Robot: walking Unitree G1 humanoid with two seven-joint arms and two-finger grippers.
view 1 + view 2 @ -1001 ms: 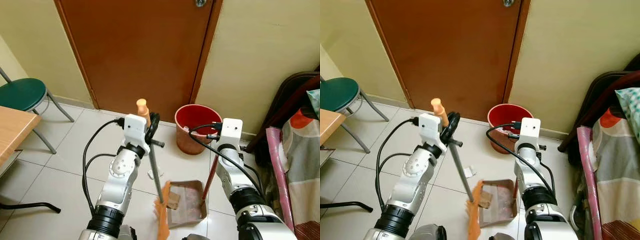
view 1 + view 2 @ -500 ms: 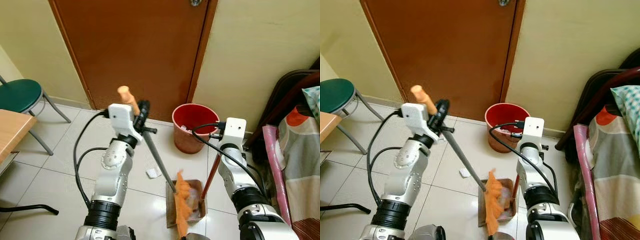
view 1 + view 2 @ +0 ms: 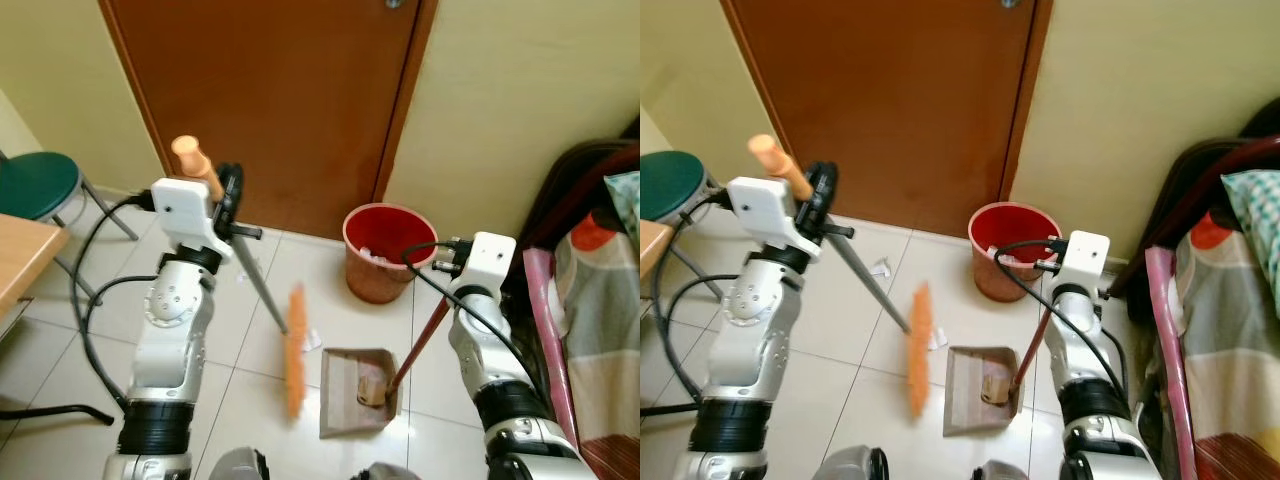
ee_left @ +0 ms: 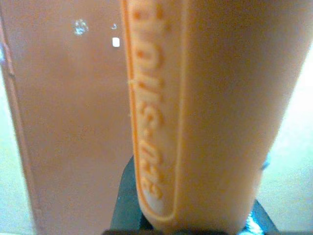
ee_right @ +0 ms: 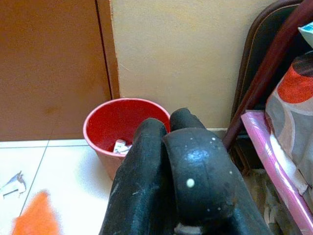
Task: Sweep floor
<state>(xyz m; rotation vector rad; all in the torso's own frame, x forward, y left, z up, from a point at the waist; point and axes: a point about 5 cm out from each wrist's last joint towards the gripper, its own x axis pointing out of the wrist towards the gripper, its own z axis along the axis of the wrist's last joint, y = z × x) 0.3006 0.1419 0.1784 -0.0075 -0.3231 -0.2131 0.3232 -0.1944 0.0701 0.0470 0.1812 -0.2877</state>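
— Two pincers at work? What does each one have?

— Yes. The left pincer [image 3: 222, 190] is clenched on the broom [image 3: 262, 297] near its orange grip; the grey shaft slants down from it to the blurred orange bristles, which hang just beside the dustpan [image 3: 355, 390]. The right pincer [image 3: 446, 268] is clamped on the dustpan's red handle, with the pan below it on the floor [image 3: 110, 330].

— Anything in the pan?

— A small brownish lump lies at the handle end. A white paper scrap [image 3: 879, 268] lies below the left pincer, another [image 3: 936, 340] by the bristles.

— And the room?

— Pale glossy tiles. Ahead of both pincers stands a brown door [image 3: 270, 100] in a cream wall. A red bucket [image 3: 381, 250] sits just ahead of the right pincer, scraps inside. Outward of the left pincer are a green stool [image 3: 35, 185] and a wooden table [image 3: 25, 260] corner; outward of the right, a bed [image 3: 600, 300] with patterned covers.
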